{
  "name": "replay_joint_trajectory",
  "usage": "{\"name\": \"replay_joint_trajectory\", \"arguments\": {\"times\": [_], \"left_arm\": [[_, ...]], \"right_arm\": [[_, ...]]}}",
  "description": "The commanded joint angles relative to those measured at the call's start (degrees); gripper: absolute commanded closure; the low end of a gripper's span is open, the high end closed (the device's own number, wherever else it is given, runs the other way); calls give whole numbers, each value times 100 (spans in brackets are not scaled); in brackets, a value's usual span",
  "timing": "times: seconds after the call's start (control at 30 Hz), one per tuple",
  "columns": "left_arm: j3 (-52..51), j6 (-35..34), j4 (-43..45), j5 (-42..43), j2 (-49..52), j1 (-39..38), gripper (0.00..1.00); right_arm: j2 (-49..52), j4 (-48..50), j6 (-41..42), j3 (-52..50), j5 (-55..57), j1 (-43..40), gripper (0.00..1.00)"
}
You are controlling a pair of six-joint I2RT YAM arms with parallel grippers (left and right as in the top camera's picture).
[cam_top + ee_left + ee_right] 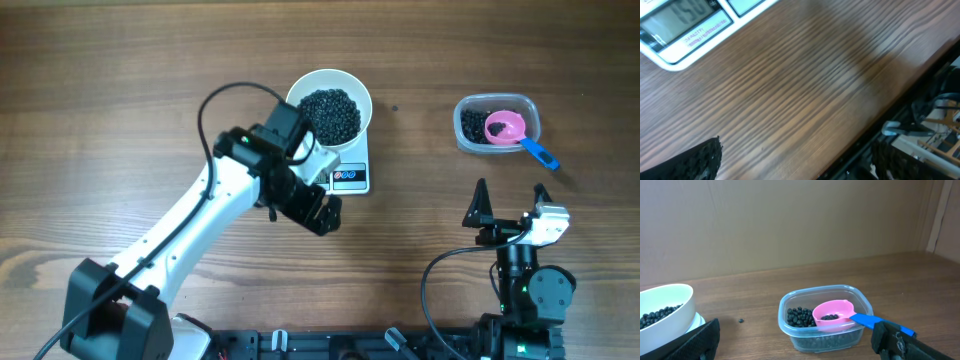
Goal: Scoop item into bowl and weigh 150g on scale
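From overhead, the round glossy white bowl (300,92) sits on the far end of the small white rectangular scale (356,160), whose long axis runs away from the robot, with the display edge turned toward it. The heap of tiny black beads (331,114) partly fills the bowl. The left jaws hang spread over the brown wooden desk (120,90) just beside the scale's near corner, holding nothing. The right jaws stand wide apart and empty, near a clear rounded plastic tub (463,128). In the tub lies a pink scoop (505,127), its blue handle (541,153) pointing out toward the right arm. The left wrist view adds the scale's grey display (680,20) at the upper left, lit with digits partly cut by the frame, and one dark ribbed finger (702,160) above bare desk. The right wrist view shows the bowl's side, raised on the scale, more beads in the tub and the scoop, one stray bead (741,320) on the desk, and both fingers (700,340) apart, touching nothing.
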Motion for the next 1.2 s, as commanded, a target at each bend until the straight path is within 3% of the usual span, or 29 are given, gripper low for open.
{"name": "replay_joint_trajectory", "arguments": {"times": [0.0, 0.23, 0.33, 0.5, 0.6, 1.17], "left_arm": [[-599, 195, 378, 297, -50, -22, 0], [-1290, 719, 920, 361, -50, -22, 0], [-1495, 813, 938, -197, -50, -20, 0], [-1545, -44, 1134, -1408, -50, -20, 0], [-1545, -271, 1574, -1679, -50, -20, 0], [-1545, -269, 2798, -1707, 321, -22, 0]], "right_arm": [[-52, 9, -26, -4, 96, 17, 0], [-52, 9, -24, -4, 96, 17, 0], [-52, 9, -26, -4, 96, 17, 0], [-52, 9, -24, -4, 96, 17, 0], [-52, 9, -26, -4, 96, 17, 0], [-52, 9, -26, -4, 96, 17, 0]]}}
